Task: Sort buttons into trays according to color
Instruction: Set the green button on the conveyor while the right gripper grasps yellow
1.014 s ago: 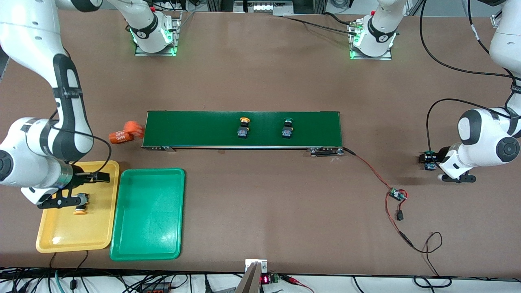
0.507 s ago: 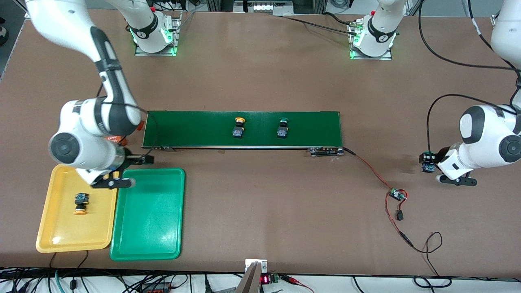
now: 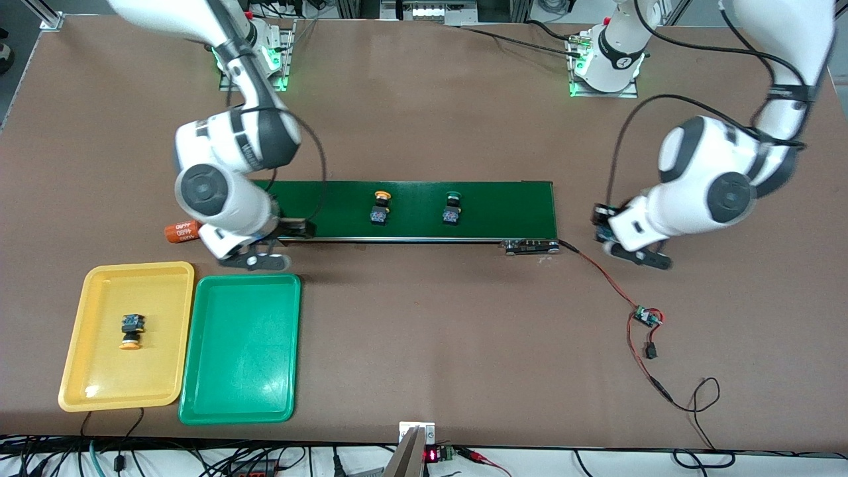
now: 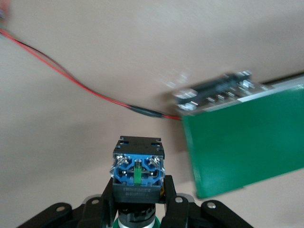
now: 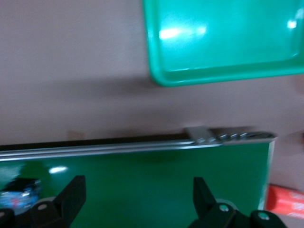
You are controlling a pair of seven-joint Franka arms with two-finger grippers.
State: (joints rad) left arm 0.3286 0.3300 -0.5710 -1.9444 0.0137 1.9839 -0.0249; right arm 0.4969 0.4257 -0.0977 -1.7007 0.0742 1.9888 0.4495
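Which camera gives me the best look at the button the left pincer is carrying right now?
The left wrist view: the held button fills the foreground, its black-and-blue body clamped between the left pincer fingers. The front view shows it only as a small dark shape at the pincer, past the conveyor belt end. The right wrist view doesn't show it.

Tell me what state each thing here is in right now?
Left end effector: shut on a button.
Right end effector: open, empty, over the belt's edge.
Yellow tray: holds one yellow button.
Green tray: empty.
Belt: carries two buttons.
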